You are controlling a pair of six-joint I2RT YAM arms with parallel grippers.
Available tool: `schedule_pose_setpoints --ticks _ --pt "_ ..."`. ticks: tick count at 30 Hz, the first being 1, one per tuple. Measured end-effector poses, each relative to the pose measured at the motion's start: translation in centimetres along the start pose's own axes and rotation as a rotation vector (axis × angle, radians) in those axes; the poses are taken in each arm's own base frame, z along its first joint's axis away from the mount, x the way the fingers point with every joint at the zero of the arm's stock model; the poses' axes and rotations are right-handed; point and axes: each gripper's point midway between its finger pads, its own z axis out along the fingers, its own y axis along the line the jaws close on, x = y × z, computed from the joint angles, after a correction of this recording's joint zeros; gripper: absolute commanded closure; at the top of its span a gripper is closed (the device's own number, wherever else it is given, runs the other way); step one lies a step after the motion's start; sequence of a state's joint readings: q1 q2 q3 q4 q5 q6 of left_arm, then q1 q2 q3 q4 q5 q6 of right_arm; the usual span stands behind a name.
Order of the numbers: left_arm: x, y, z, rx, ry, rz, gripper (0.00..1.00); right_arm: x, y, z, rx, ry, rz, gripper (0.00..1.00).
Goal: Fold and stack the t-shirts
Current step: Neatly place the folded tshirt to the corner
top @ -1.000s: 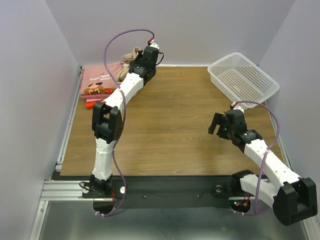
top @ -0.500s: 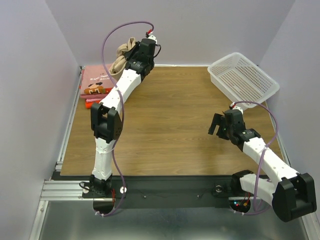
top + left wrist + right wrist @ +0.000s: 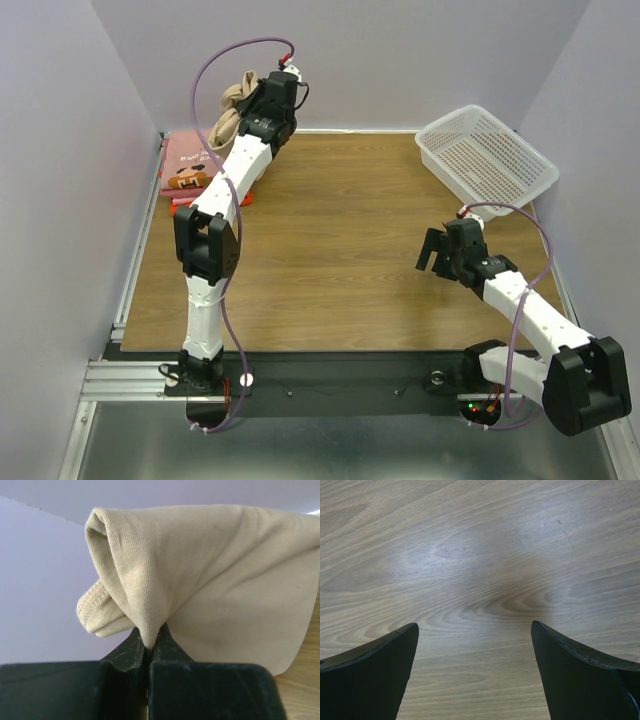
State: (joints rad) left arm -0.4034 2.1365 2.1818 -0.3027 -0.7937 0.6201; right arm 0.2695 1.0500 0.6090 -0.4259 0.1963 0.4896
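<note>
Now we see the left pincer (image 3: 150,647) closed tightly on a fold of the tan t-shirt (image 3: 215,590). Its two black jaws almost meet, with only the thin cloth between them. The shirt is lifted above the far left corner of the surface (image 3: 340,260) and hangs bunched from the pincer, in front of the back wall (image 3: 400,60). In the wrist view a stitched hem curls at the left side of the cloth.

Under it, in that same far left corner, lie the pink t-shirts (image 3: 185,162) in a flat pile. The top one shows a cartoon print and light lettering. A red-orange t-shirt (image 3: 180,206) shows at the near edge of this pile, below the pink ones, and the left arm (image 3: 225,185) covers a part of it. We cannot tell if the hanging tan cloth touches the pile.

The right pincer (image 3: 474,626) is spread wide and holds nothing. It hovers over bare wood near the right edge of the surface. A white perforated basket (image 3: 490,155) sits at the far right corner, well apart from the shirts.
</note>
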Motion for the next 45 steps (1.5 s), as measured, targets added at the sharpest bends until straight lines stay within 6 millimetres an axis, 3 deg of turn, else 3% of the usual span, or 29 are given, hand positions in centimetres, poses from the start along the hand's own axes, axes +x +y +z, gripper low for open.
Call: schedule_pose_setpoints --ticks 9,17,21,28,31,35,45 --pt "-0.8 2.9 -1.9 0.009 -0.025 -0.036 1.0 0.7 -0.2 0.6 0.018 0.033 -0.003 0.0" --pt "-2.8 8.3 -5.9 0.008 -0.12 -0.137 1.0 0.8 -0.1 0.9 0.015 0.04 0.0 0.0" --pt "-2.5 8.5 -6.2 0.014 -0.12 -0.134 1.0 0.8 -0.1 0.9 0.016 0.039 0.0 0.0" --pt "0.3 5.3 -4.3 0.082 -0.058 -0.045 1.0 1.0 -0.2 1.1 0.024 0.048 0.002 0.0" --pt "1.2 5.1 -3.1 0.089 -0.038 -0.038 1.0 1.2 -0.4 1.2 0.034 0.056 -0.001 0.0" --pt "2.9 5.0 -0.8 0.086 0.004 -0.029 1.0 1.2 -0.5 1.3 0.044 0.055 -0.002 0.0" --pt "7.4 1.9 5.7 0.113 0.111 0.008 1.0 1.2 -1.0 1.6 0.074 0.055 -0.002 0.0"
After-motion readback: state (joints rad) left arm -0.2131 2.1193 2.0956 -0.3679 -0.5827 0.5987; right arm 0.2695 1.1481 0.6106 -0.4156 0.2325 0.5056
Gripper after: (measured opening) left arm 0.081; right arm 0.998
